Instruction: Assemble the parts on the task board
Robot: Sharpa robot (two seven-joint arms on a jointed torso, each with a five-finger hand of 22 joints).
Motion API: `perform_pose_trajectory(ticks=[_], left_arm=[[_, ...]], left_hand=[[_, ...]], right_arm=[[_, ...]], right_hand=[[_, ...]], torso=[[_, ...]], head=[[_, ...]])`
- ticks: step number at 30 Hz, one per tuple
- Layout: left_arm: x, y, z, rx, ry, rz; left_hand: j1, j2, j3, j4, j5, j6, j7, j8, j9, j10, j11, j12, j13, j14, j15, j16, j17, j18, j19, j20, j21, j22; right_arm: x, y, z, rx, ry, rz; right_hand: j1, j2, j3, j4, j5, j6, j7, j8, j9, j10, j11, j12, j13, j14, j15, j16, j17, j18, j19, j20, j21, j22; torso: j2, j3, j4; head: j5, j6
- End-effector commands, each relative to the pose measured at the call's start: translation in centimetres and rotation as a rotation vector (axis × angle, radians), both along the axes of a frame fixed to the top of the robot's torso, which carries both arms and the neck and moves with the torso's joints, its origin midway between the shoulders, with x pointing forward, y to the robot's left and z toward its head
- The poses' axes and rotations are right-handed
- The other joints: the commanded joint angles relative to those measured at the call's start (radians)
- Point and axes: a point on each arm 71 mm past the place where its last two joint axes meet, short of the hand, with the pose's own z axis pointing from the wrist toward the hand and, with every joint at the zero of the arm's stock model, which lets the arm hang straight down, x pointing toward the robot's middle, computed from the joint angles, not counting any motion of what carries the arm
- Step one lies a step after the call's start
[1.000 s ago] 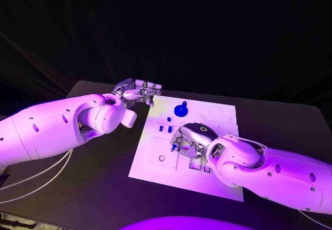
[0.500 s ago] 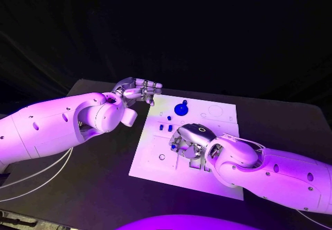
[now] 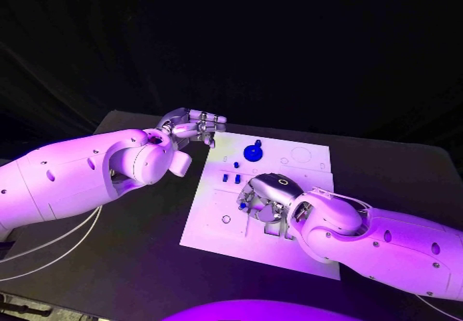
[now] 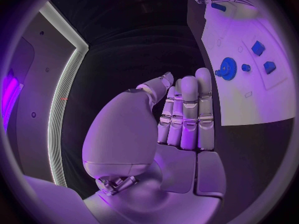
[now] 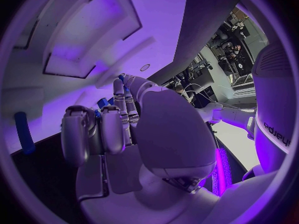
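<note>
Centrally on the dark tabletop (image 3: 126, 261) the white task board (image 3: 217, 231) is laid, its long axis running away from the robot. A round blue gear part (image 3: 253, 153) is seated near its far edge, with small blue parts (image 3: 229, 178) just nearer. No writing on the board can be read. The right robot hand (image 3: 262, 200) is bent down over the board's middle, fingers curled around a small blue part (image 5: 102, 103). The left robot hand (image 3: 193, 126) is held off the board's far left corner, fingers pressed together, holding nothing.
</note>
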Motion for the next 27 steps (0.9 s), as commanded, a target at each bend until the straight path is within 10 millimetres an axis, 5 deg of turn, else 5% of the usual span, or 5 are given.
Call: perform_pose_trajectory(ticks=[1,27], left_arm=[[-0.03,-0.25,0.12,-0.010,-0.001,-0.018],[0.05,-0.09,0.05,-0.009,0.002,-0.018]], left_hand=[[0.004,0.008,-0.001,-0.007,0.003,-0.006,0.001,-0.005,-0.001,-0.008,-0.001,0.001,0.001,-0.007,0.003,-0.006,-0.001,0.013,0.005,0.000,-0.003,-0.001],[0.004,0.009,-0.002,-0.008,0.003,-0.006,0.002,-0.005,-0.001,-0.010,0.000,0.003,0.002,-0.007,0.003,-0.006,-0.002,0.013,0.005,0.000,-0.004,-0.002]], right_arm=[[-0.08,-0.05,0.08,0.019,-0.014,-0.005],[-0.29,-0.01,0.05,0.041,0.017,0.001]], right_hand=[[-0.010,-0.001,0.008,-0.002,0.007,0.007,-0.001,-0.001,0.002,0.010,0.001,-0.006,-0.001,0.043,-0.007,0.004,0.000,-0.011,0.033,-0.005,0.004,0.202],[-0.021,-0.001,0.006,-0.002,0.008,0.009,-0.002,-0.002,0.003,0.011,0.001,-0.007,-0.001,0.043,-0.008,0.005,0.000,-0.011,0.033,-0.005,0.004,0.202]], torso=[[0.001,-0.0002,-0.0005],[0.000,-0.0011,0.0009]], head=[[-0.001,0.003],[0.003,-0.005]])
